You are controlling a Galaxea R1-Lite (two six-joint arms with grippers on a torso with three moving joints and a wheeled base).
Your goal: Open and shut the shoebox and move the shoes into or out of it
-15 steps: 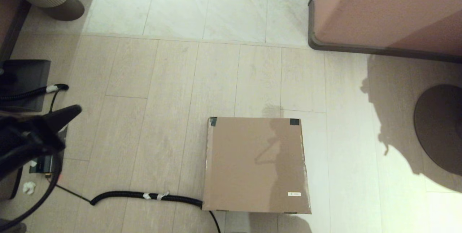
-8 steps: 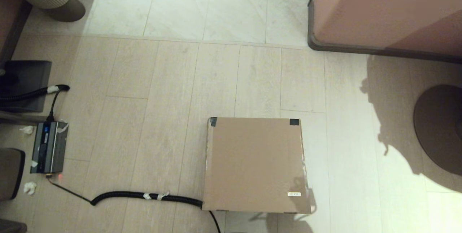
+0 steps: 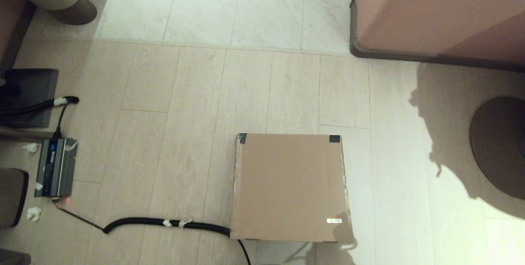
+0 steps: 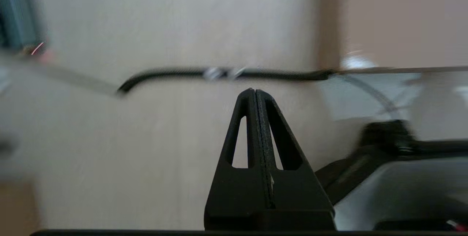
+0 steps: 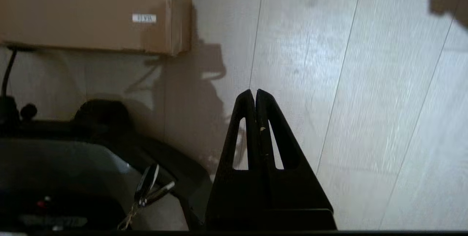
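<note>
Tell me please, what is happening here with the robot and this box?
Nothing is being handled at this moment. The shoebox sits on the floor with its lid closed, and no shoes are in view. A black cable lies on the floor and reaches the box's near left corner. Both arms are out of the head view. The left gripper and the right gripper are shut and empty, each over bare floor near the box.

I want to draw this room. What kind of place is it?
Probably a room in a home: a plank floor, a pinkish wall corner, and a shut shoebox standing on the floor.
</note>
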